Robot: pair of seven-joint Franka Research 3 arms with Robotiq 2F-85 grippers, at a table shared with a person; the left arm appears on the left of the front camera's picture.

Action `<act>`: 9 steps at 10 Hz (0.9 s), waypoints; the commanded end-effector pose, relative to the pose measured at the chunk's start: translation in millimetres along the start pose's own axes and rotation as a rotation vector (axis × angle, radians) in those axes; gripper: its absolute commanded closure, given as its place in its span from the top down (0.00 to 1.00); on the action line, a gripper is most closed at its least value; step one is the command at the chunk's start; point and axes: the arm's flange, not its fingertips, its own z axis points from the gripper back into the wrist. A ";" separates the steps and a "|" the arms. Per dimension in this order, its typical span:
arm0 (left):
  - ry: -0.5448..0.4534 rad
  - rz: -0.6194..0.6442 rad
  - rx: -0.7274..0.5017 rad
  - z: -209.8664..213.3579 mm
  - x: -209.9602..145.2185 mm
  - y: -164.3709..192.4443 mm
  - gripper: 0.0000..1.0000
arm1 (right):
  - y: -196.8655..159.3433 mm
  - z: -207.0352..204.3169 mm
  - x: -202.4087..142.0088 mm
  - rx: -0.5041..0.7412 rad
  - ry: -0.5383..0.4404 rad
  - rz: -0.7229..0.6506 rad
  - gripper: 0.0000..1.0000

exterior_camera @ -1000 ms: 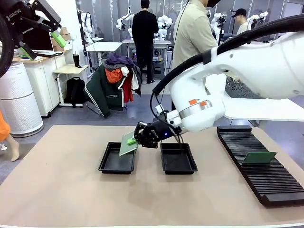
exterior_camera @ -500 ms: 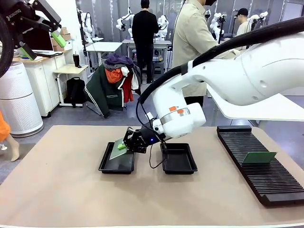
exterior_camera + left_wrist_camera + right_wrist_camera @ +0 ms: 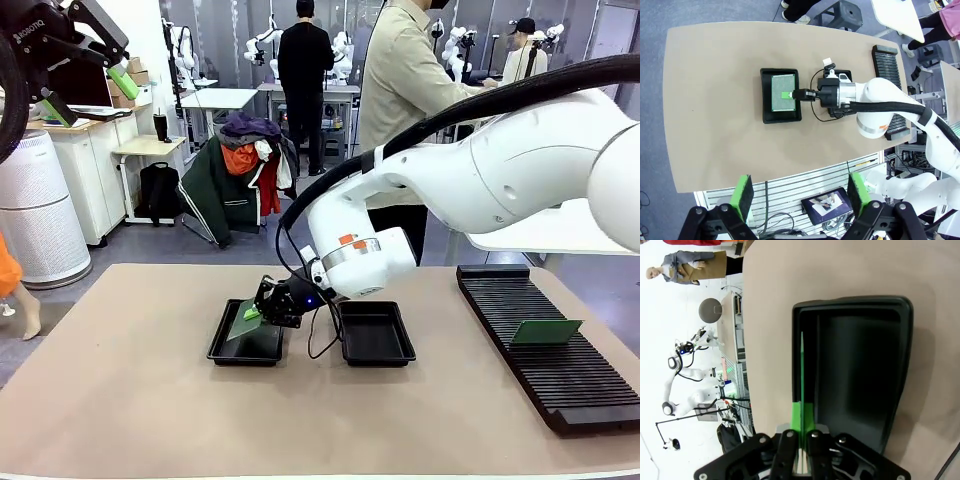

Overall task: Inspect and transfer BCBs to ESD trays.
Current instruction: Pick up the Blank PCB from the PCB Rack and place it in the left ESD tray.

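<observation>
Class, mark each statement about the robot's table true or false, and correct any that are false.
1. A green board stands in the ribbed rack. True.
2. The right gripper is shut on a second board. True.
3. The second board is over the tray nearer the rack. False: it is over the farther tray.
4. The left gripper is shut. False: it stands open.

black slotted rack [image 3: 560, 385] on table [image 3: 120, 400] right; jackets [image 3: 235, 185] heaped behind; person [image 3: 405, 80] standing
</observation>
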 end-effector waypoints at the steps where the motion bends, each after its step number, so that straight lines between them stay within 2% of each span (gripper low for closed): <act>1: 0.004 0.002 0.006 0.1 -0.9 1.4 1.00 | 0.0 -12.4 7.2 -0.020 -0.002 -0.024 0.02; 5: 0.004 0.002 0.006 0.1 -0.9 1.4 1.00 | -1.4 -23.6 10.0 -0.048 0.031 -0.040 0.02; 9: 0.004 0.002 0.006 0.1 -0.9 1.4 1.00 | -8.9 -14.9 5.0 -0.017 0.017 -0.033 0.02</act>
